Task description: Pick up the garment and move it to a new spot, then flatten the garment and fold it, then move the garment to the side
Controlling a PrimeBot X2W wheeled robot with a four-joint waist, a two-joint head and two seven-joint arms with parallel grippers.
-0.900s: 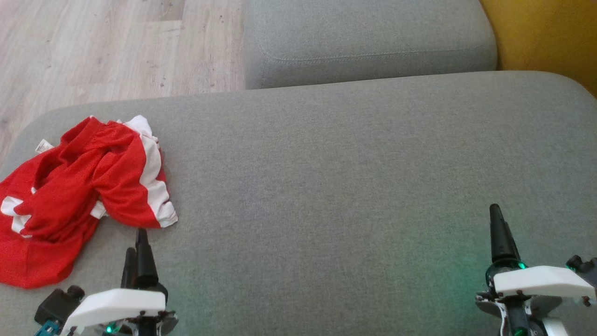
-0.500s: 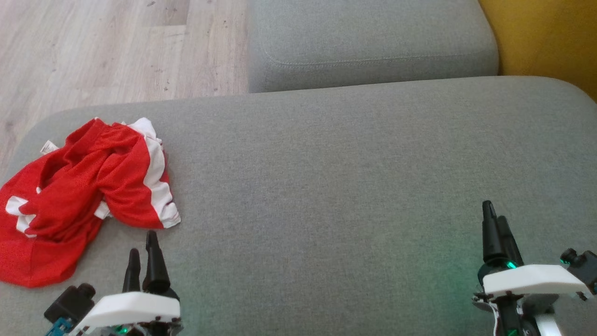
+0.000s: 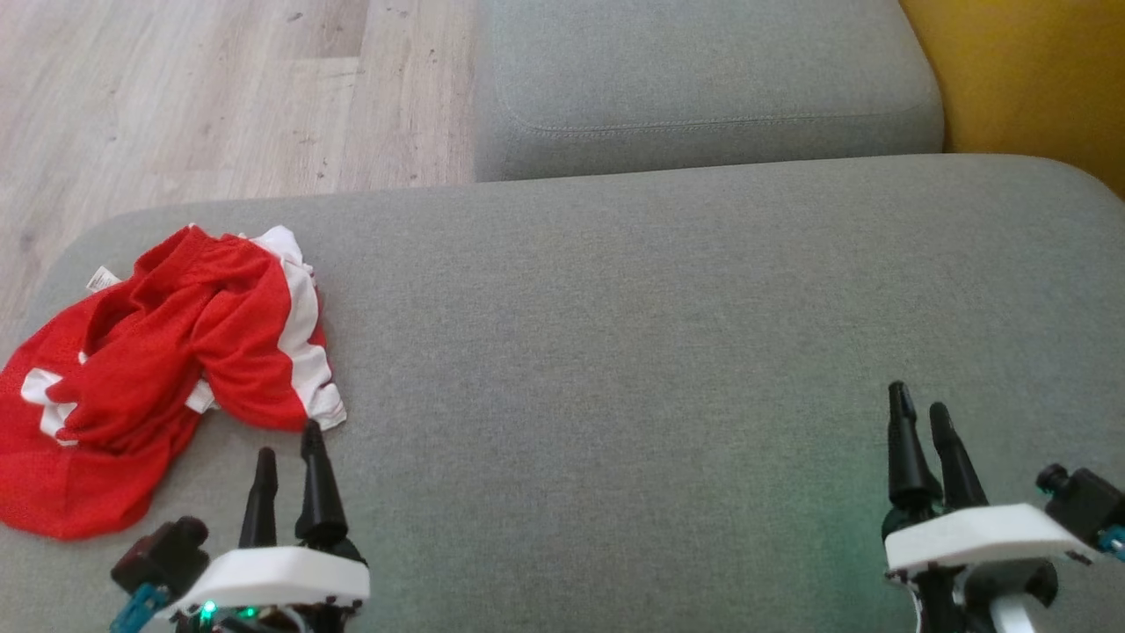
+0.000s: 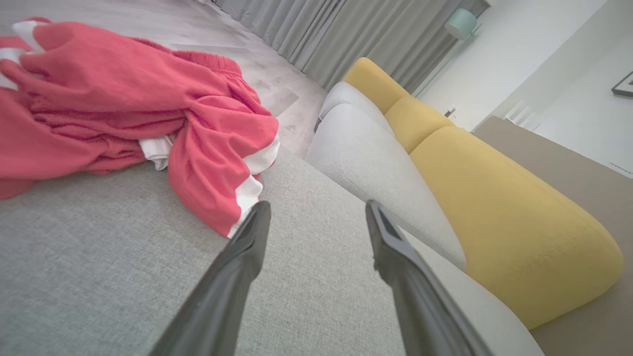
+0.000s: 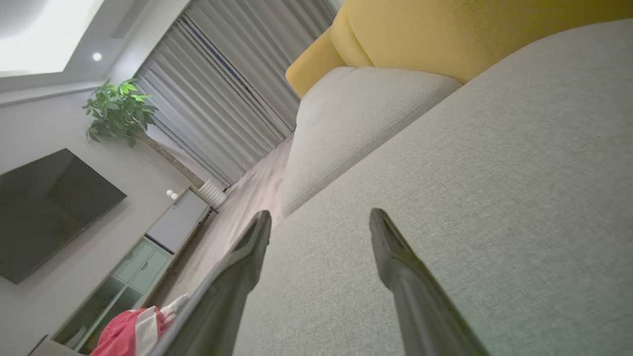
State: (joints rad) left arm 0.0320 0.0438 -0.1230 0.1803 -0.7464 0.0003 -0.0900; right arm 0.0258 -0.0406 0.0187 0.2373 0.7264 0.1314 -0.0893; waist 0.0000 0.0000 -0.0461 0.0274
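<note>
- Your left gripper has its fingers apart and holds nothing. Its tips sit low over the seat, just beside the garment.
- In the left wrist view the white-striped hem lies right at the tip of one finger. I cannot tell whether they touch.
- Your right gripper is likewise spread and empty. It sits over bare seat at the right, well apart from the garment.
- The garment is a crumpled red and white heap at the seat's left end, near the edge by the floor.
- As I judge it, the step in hand is the first pick-up, and nothing is grasped yet.
- Next, bring the left gripper left and forward onto the heap and dip until a fold sits between the fingers. Then close, lift and carry it toward mid-seat.
- The cloth looks limp, so take a thick fold, not the thin hem, or it may slip.
</note>
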